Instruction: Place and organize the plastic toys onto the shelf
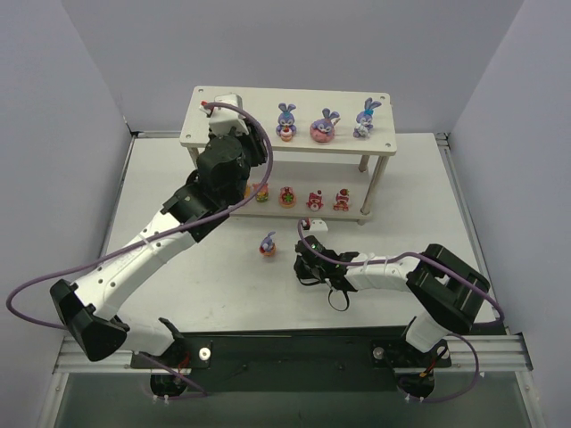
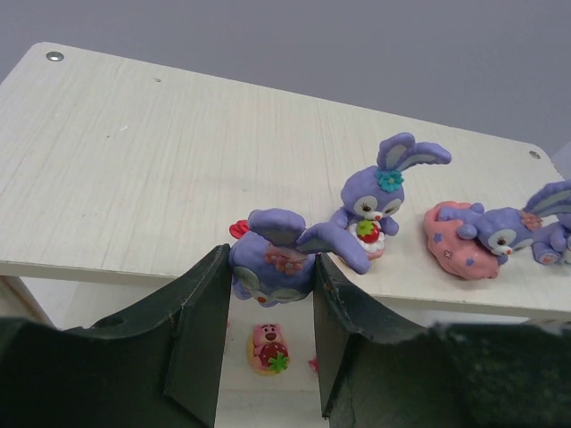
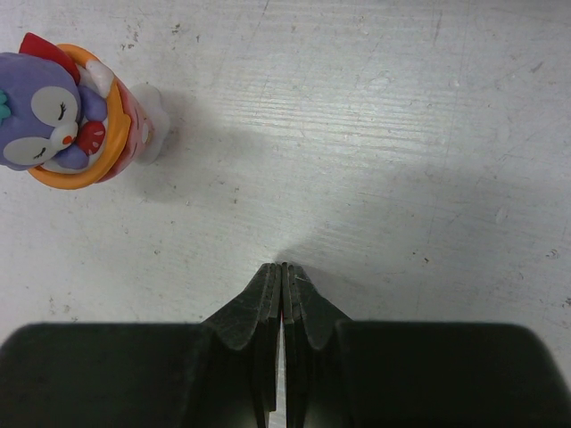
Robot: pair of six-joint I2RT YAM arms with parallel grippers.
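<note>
The shelf [image 1: 259, 100] stands at the back of the table. My left gripper [image 2: 270, 267] is shut on a purple bunny toy [image 2: 278, 236], held upright at the front edge of the top tier [image 2: 134, 160]. Three bunny toys stand on the top tier: one with a strawberry [image 2: 370, 201], one lying on a pink round piece [image 2: 473, 242], and a third [image 1: 365, 118]. Several small red, pink and orange toys [image 1: 314, 200] line the lower tier, among them a pink bear [image 2: 268, 348]. A bunny in an orange ring [image 3: 62, 111] stands on the table. My right gripper [image 3: 284, 267] is shut and empty, resting low beside it.
Grey walls close in the white table [image 1: 401, 232] on the left, back and right. The shelf's round legs [image 1: 376, 189] stand at its corners. The black base rail [image 1: 294, 348] runs along the near edge.
</note>
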